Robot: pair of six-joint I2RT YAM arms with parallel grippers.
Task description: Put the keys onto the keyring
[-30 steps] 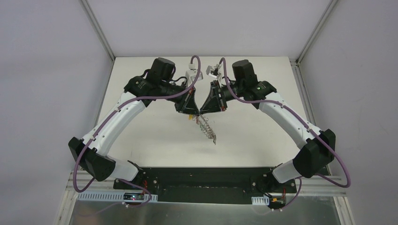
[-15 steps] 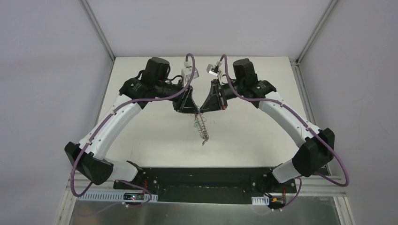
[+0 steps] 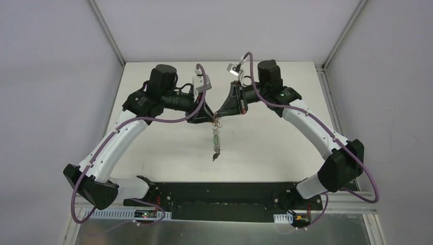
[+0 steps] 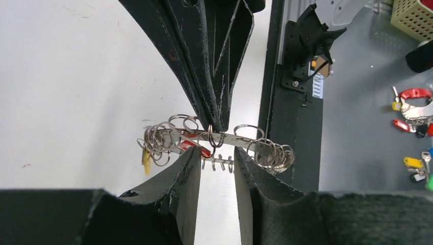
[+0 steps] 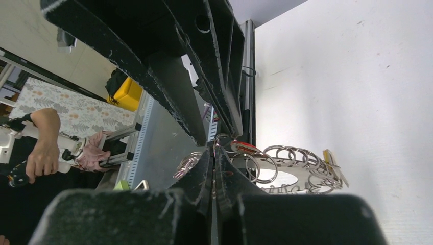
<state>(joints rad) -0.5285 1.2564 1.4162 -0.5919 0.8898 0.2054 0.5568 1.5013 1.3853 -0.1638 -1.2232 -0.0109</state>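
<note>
The keyring (image 3: 217, 138) hangs edge-on above the middle of the table, a chain-like strip. My right gripper (image 3: 220, 113) is shut on its top. In the right wrist view that gripper (image 5: 213, 150) pinches the rim of the keyring (image 5: 286, 171), with a red key (image 5: 245, 147) and a yellow key (image 5: 332, 158) on its small rings. My left gripper (image 3: 207, 117) stands beside it. In the left wrist view my left gripper (image 4: 217, 153) is open, its jaws either side of the lower rim of the keyring (image 4: 240, 140). The red key (image 4: 191, 145) lies against one fingertip.
The black base rail (image 3: 219, 196) runs along the near edge. Off the table, in the left wrist view, spare keys lie on a grey surface, among them a red one (image 4: 413, 94) and a yellow one (image 4: 412, 162). A person (image 5: 46, 148) sits beyond the table.
My left gripper has opened and let go of the keyring. The ring has swung from a slant and now hangs straight down from my right gripper. The left arm has risen a little.
</note>
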